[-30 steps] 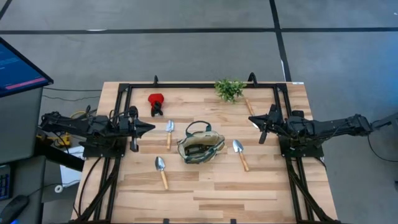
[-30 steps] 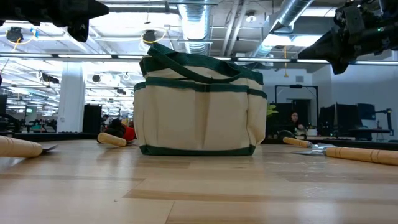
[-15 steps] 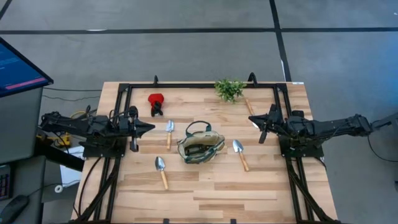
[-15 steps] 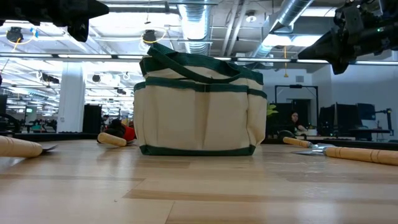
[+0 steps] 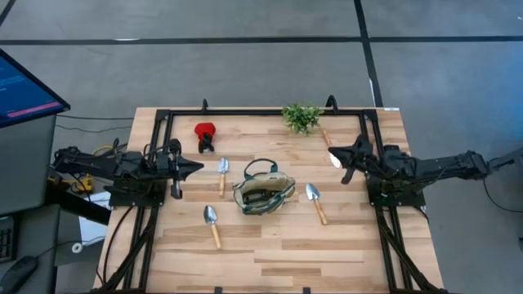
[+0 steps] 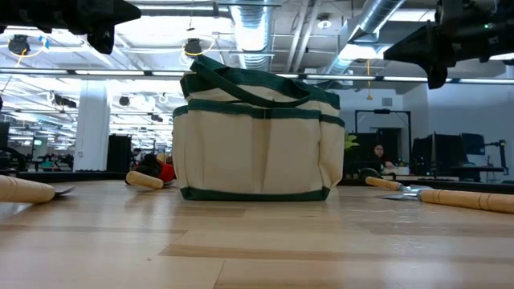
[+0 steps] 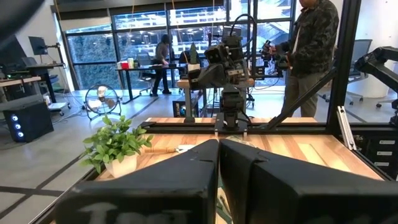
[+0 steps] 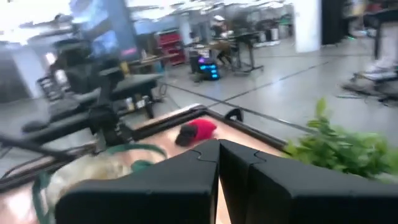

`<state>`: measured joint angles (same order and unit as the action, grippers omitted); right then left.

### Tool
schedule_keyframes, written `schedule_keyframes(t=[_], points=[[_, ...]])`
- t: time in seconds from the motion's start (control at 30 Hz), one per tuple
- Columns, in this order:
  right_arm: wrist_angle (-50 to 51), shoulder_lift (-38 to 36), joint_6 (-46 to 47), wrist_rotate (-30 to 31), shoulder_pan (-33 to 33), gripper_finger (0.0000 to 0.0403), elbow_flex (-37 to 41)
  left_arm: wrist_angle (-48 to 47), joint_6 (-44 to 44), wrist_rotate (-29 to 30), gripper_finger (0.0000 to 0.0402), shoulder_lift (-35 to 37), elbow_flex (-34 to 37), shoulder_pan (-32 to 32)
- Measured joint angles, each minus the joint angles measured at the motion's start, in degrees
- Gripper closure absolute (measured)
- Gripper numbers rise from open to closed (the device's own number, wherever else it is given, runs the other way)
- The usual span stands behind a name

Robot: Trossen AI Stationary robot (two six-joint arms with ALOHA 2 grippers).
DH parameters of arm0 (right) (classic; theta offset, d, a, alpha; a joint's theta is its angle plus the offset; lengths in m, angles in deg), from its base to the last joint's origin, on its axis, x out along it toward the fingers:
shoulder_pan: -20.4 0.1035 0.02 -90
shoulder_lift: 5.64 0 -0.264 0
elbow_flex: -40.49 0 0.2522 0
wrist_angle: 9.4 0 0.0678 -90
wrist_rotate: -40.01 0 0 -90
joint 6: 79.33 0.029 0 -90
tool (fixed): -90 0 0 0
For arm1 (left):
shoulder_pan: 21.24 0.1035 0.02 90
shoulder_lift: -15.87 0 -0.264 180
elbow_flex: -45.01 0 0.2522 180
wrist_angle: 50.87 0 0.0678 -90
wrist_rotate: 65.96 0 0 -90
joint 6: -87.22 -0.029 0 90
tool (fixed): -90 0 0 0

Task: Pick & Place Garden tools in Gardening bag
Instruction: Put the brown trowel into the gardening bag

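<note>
We see the gardening bag upright at the middle of the table, with one trowel just to its left, another nearer the front edge and a third to its right, while the red-and-black item lies toward the back left, well away from the leafy plant. Our left gripper hangs above the table's left side with its fingers pressed together and holding nothing. Our right gripper sits above the right side, likewise closed and empty.
</note>
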<state>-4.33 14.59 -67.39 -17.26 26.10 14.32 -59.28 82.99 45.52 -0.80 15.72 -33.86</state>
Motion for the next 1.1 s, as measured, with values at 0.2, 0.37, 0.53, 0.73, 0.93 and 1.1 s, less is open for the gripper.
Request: schedule_keyframes(t=[0.2,0.37,0.53,0.73,0.93,1.1], points=[[23.5,4.6,15.7,9.3,-2.5,0.0403,-8.3,0.1,0.0,0.0,0.0400,0.0,0.0,0.0],[48.7,12.4,33.5,4.6,-6.1,0.0403,-18.9,0.1,0.0,0.0,0.0400,0.0,0.0,0.0],[59.6,18.6,38.3,-6.3,-10.0,0.0403,-23.4,0.1,0.0,0.0,0.0400,0.0,0.0,0.0],[60.9,23.7,37.9,-11.8,-13.4,0.0390,-20.9,0.0,0.0,0.0,0.0400,0.0,0.0,0.0],[60.4,28.4,37.6,-17.3,-15.5,0.0320,-16.1,0.0,0.0,-0.1,0.0400,0.0,0.0,0.0],[54.6,30.8,37.4,-18.6,-17.3,0.0257,-12.4,0.1,0.0,-0.1,0.0400,0.0,0.0,0.0]])
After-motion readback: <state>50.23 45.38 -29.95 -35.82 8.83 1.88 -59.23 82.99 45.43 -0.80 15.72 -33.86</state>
